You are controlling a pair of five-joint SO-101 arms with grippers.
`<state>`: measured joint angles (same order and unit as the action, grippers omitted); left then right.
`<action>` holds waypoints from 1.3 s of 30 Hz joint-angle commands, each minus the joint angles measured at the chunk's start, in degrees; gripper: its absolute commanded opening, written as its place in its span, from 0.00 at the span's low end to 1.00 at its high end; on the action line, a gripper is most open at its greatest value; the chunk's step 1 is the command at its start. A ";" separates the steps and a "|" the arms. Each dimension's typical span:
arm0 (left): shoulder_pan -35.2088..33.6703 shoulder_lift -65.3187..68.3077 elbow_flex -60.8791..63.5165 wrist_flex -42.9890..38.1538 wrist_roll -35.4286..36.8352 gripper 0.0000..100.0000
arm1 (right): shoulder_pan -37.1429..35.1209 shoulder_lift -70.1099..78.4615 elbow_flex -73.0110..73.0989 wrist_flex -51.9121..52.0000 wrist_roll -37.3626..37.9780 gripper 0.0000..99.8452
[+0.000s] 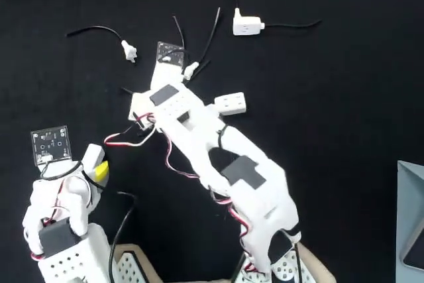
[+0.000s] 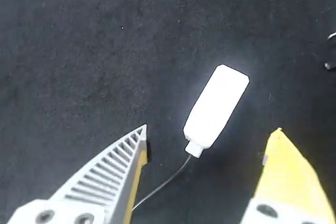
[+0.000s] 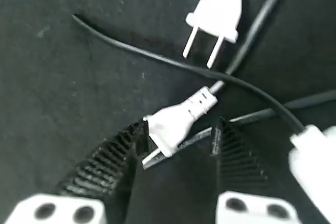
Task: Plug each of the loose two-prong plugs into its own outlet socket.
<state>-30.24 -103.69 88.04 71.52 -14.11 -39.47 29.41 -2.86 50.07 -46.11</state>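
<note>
Left wrist view: the left gripper (image 2: 210, 131) hangs over the black cloth (image 2: 79, 35) with its jaws wide apart and nothing in its grasp. A white socket block (image 2: 216, 103) lies flat on the cloth between the white finger (image 2: 121, 166) and the yellow finger (image 2: 283, 171), touching neither. A thin cable (image 2: 163, 184) runs from its narrow end back toward the gripper. In the right wrist view, the right gripper (image 3: 179, 125) has its black fingers parted around a white two-prong plug (image 3: 176, 121). The plug rests on the cloth with its body against one fingertip and apart from the other, so it is not clamped, and its prongs point back toward the gripper. Just past it black cables (image 3: 173, 64) cross, and beyond them a second plug (image 3: 218, 6) lies with its prongs also turned toward the gripper. In the high view, the right arm (image 1: 232, 164) stretches from the near edge to the middle of the table, and a white socket (image 1: 230, 103) sits just beside it. Farther off lies a third plug (image 1: 128, 50) on a curved black lead, and nearest the far edge is a last socket (image 1: 246, 26) with its own cable.
</note>
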 commanded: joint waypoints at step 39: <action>-0.13 -0.53 -0.40 0.26 0.09 0.35 | 2.20 -36.26 9.01 39.47 32.53 0.01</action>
<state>-30.24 -103.69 88.04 71.52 -14.11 -39.38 -0.57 -0.57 90.51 -17.63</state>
